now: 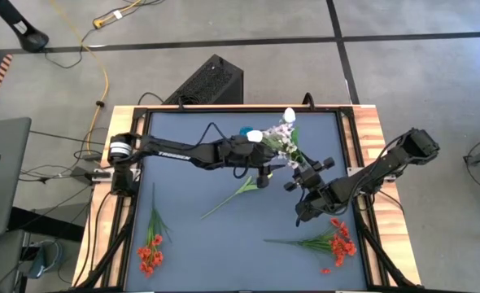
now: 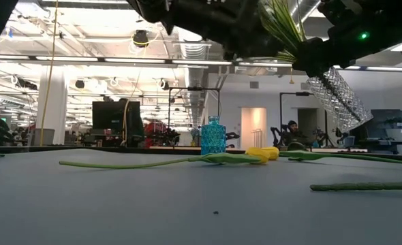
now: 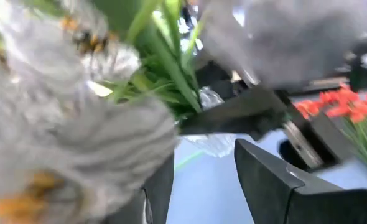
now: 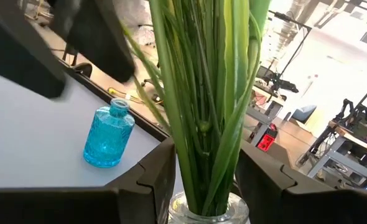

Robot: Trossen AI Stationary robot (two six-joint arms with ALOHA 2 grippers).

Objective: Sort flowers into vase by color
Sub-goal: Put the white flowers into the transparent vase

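My right gripper (image 1: 305,181) (image 4: 203,186) is shut on a clear glass vase (image 2: 334,95), held off the table right of centre. The vase carries a bunch of white tulips and pale lilac sprays (image 1: 279,140) on green stems (image 4: 202,93). My left gripper (image 1: 264,174) (image 3: 199,186) is open just left of that bunch, with the white blossoms (image 3: 59,124) blurred close before its camera. A yellow tulip (image 1: 238,190) (image 2: 262,154) lies flat on the table at centre. Red blossom clusters lie near the front left (image 1: 150,251) and front right (image 1: 336,242). My right gripper pinches the clear vase just below its mouth (image 4: 202,214), one finger (image 4: 152,180) on each side. The vase is lifted clear of the table and tilted (image 2: 334,95). The flower stems stick out of it past the fingers.
A small blue glass bottle vase (image 1: 246,130) (image 2: 213,136) (image 4: 109,137) stands upright near the table's far edge. Both arms crowd the table's centre right. Bare dark tabletop (image 1: 199,252) lies at the near middle. A wooden frame (image 1: 370,138) rims the table.
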